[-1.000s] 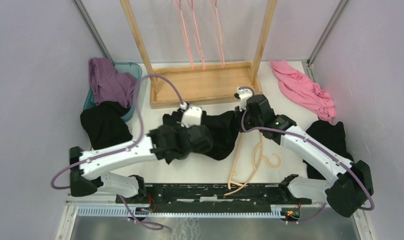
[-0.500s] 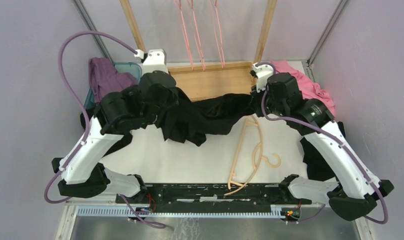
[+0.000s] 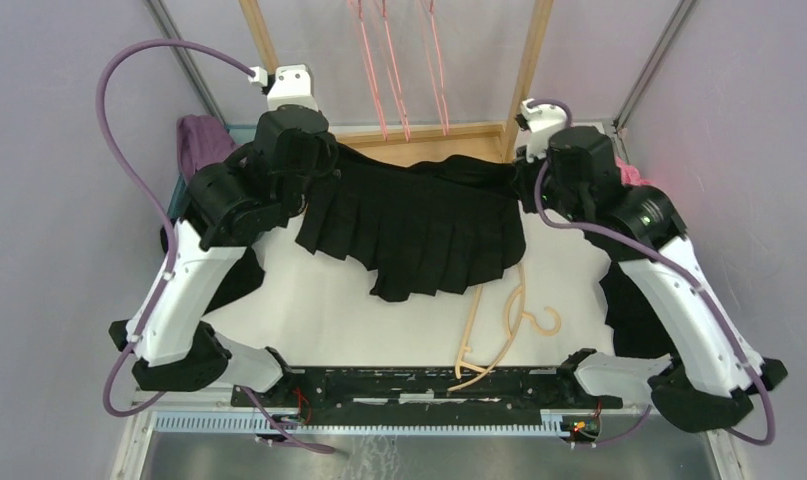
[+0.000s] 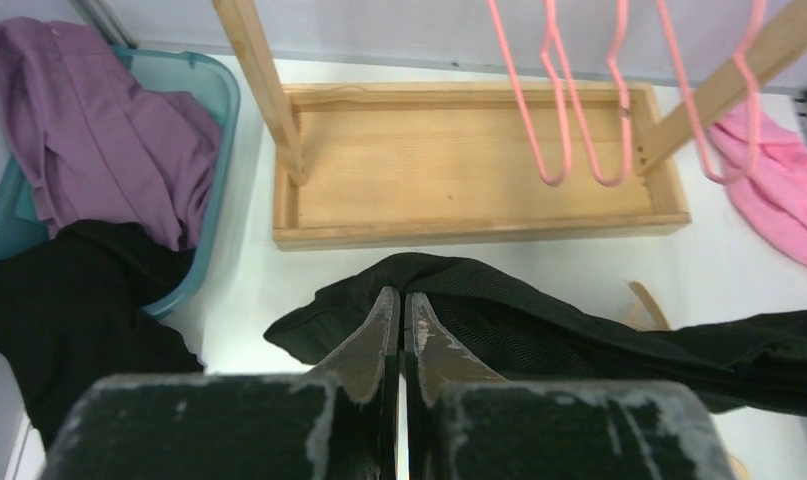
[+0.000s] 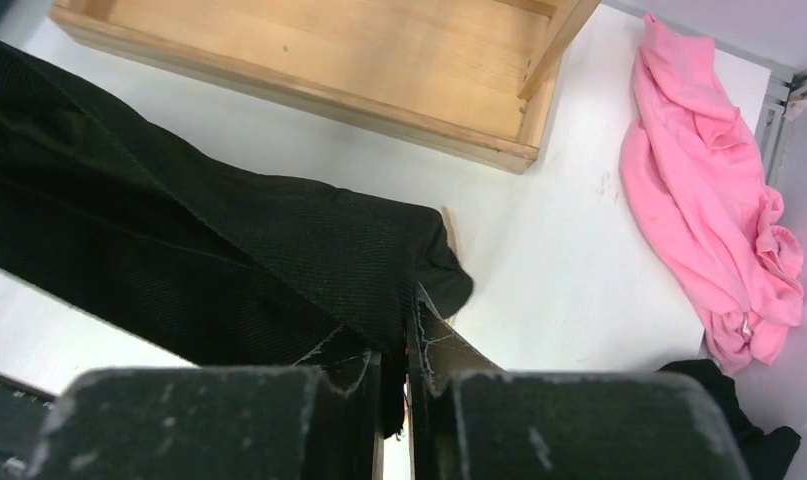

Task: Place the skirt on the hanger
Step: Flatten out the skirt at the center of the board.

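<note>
Skirt [image 3: 419, 225]: pleated, hanging spread by its waistband between left end effector [image 4: 401, 296] and right end effector [image 5: 411, 330], both pinched on fabric. Hanger [image 3: 499, 320]: flat on tabletop [image 3: 329, 320], below hem. Recommended handling: waistband taut, level; lower beside hanger.

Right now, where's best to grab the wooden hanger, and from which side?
Probably the near arm of the wooden hanger, from straight above, jaws across it: it lies flat and bare there, while its far end is hidden by the hem of the pleated skirt.
</note>
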`<control>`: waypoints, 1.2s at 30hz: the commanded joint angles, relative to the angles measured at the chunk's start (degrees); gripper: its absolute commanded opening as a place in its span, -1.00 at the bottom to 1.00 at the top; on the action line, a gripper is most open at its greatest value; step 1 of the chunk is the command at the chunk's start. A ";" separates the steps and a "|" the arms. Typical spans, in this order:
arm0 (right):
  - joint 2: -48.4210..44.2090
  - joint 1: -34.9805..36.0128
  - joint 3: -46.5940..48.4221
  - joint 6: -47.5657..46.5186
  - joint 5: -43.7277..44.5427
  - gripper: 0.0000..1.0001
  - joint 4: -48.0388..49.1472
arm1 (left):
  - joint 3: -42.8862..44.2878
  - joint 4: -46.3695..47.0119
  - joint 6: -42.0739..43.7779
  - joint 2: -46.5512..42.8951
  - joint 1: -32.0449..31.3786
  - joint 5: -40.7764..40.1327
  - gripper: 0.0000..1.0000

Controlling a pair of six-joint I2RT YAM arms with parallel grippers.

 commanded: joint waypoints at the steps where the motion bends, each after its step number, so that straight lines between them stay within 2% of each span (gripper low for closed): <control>1: 6.75 -1.93 4.41 -2.84 4.15 -0.98 4.66 | -2.56 9.38 6.86 1.91 7.66 3.08 -0.93; 7: 18.43 -7.87 16.67 -3.19 -0.53 -0.98 9.04 | -2.69 19.55 10.27 6.36 20.82 17.50 -0.93; 10: 24.74 -9.38 28.69 -3.39 -3.18 -0.98 8.09 | 6.35 19.66 10.66 11.48 24.79 23.20 -0.93; 14: 31.15 -9.67 44.51 -4.47 -4.22 -0.98 4.83 | 25.37 16.85 11.21 19.16 26.13 27.62 -0.93; 15: 31.91 -9.65 46.38 -4.77 -4.49 -0.98 4.61 | 27.44 16.95 11.04 19.69 26.45 28.60 -0.93; 17: 31.23 -9.68 45.18 -4.84 -4.55 -0.98 5.12 | 23.37 18.67 10.71 17.70 26.80 29.49 -0.93; 19: 27.18 -9.65 36.11 -4.32 -5.05 -0.98 10.39 | 11.97 23.17 10.24 12.96 26.80 30.53 -0.93; 20: 24.57 -9.72 27.09 -3.49 -5.56 -0.98 13.60 | 5.04 27.36 9.88 9.87 26.84 30.88 -0.93; 28: 11.21 -9.74 -21.51 3.44 -11.64 -0.97 30.84 | -45.18 40.39 2.09 -10.81 26.76 30.31 -0.93; 33: 5.05 -9.68 -41.43 7.66 -17.53 -0.97 36.77 | -64.67 41.68 -3.42 -20.54 26.75 31.06 -0.93; 36: 3.60 -9.12 -47.43 9.39 -22.86 -0.97 37.01 | -71.76 41.40 -5.77 -24.44 26.66 31.89 -0.90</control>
